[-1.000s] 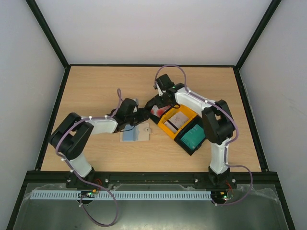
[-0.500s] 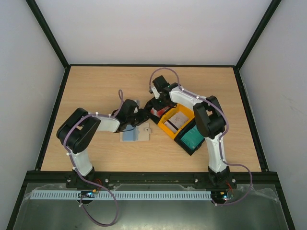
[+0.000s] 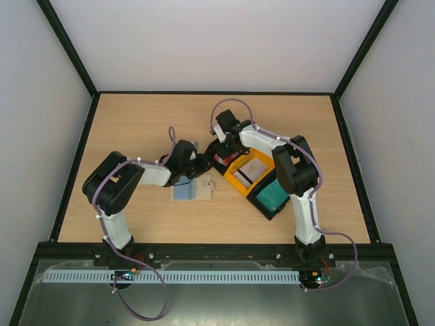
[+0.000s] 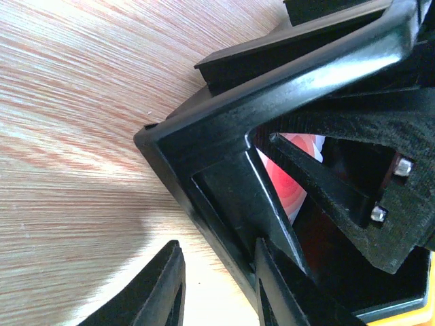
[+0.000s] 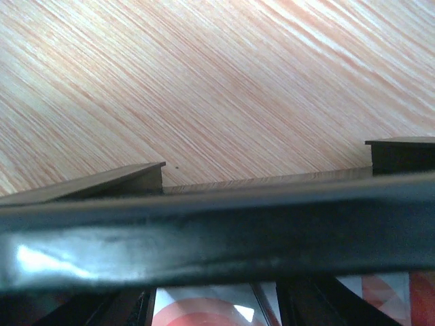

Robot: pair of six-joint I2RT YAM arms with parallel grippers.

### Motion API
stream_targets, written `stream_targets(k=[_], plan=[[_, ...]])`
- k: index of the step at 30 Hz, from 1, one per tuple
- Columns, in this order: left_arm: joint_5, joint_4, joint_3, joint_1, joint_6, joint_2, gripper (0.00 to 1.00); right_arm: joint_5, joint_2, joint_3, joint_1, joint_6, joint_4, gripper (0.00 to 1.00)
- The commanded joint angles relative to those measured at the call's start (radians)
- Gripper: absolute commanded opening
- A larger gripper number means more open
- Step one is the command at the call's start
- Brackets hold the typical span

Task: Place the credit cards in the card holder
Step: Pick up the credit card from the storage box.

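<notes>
The card holder [image 3: 192,190] lies open and flat on the table, beige with a greyish-blue part. The credit cards lie in a black-and-yellow tray [image 3: 239,182]: a red-and-white card [image 4: 293,185] at its far-left end, a whitish one [image 3: 255,166] in the middle, a teal one [image 3: 272,194] at the near-right end. My left gripper [image 4: 217,288] is open and straddles the tray's corner wall; one finger [image 4: 160,292] is outside on the table, clear of the wall. My right gripper [image 5: 265,178] is open above the same end, with the red-and-white card [image 5: 204,309] beneath it.
Both grippers crowd the tray's left end, left gripper [image 3: 202,164] and right gripper [image 3: 219,151] almost touching. The card holder sits just in front of the left gripper. A black frame edges the wooden table [image 3: 136,129].
My left jaws have narrowed around the tray's corner wall. My right arm has drawn in towards the tray's left end and its jaws stand a little wider. The tray has not turned.
</notes>
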Motion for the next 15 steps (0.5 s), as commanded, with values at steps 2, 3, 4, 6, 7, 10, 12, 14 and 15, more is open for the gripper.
stream_targets(k=[2, 3, 4, 6, 7, 10, 12, 14, 15], plan=[[-0.006, -0.02, 0.02, 0.004, 0.013, 0.024, 0.31, 0.098, 0.018, -0.036, -0.002, -0.005, -0.004, 0.51], [-0.006, -0.023, 0.019, 0.003, 0.014, 0.024, 0.31, 0.105, 0.024, -0.032, -0.002, -0.002, -0.01, 0.52], [-0.006, -0.023, 0.021, 0.003, 0.014, 0.025, 0.31, 0.104, 0.029, -0.028, -0.002, 0.001, -0.018, 0.53], [-0.004, -0.024, 0.022, 0.004, 0.014, 0.028, 0.31, 0.07, 0.044, -0.021, -0.002, 0.0, -0.051, 0.54], [-0.002, -0.024, 0.024, 0.004, 0.014, 0.03, 0.31, 0.049, 0.053, -0.008, -0.002, 0.005, -0.072, 0.54], [0.002, -0.023, 0.028, 0.004, 0.012, 0.035, 0.31, -0.043, 0.067, 0.022, -0.002, 0.006, -0.129, 0.54], [0.006, -0.023, 0.032, 0.004, 0.011, 0.039, 0.3, -0.109, 0.062, 0.024, -0.002, -0.001, -0.159, 0.53], [0.008, -0.024, 0.036, 0.004, 0.012, 0.047, 0.29, -0.148, 0.048, 0.026, -0.002, 0.002, -0.172, 0.51], [0.009, -0.024, 0.038, 0.003, 0.013, 0.05, 0.29, -0.158, 0.039, 0.032, -0.002, 0.002, -0.182, 0.5]])
